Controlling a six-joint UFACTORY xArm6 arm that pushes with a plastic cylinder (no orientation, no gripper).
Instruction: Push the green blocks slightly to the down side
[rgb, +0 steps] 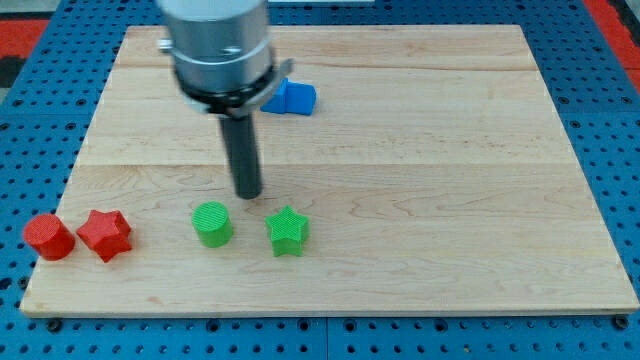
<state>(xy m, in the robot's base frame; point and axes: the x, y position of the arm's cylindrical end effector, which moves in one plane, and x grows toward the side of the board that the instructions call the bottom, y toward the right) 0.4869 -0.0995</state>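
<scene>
My tip (248, 194) rests on the wooden board (420, 150), just above the gap between the green cylinder (212, 223) and the green star (288, 231), touching neither; I carry a bare rod, no claw to open or close. Both green blocks sit near the view's bottom. My arm's housing (220, 50) partly hides the blue block (291, 98); its shape is unclear. Red cylinder (48, 237) and red star (105, 234) sit at the view's bottom left.
</scene>
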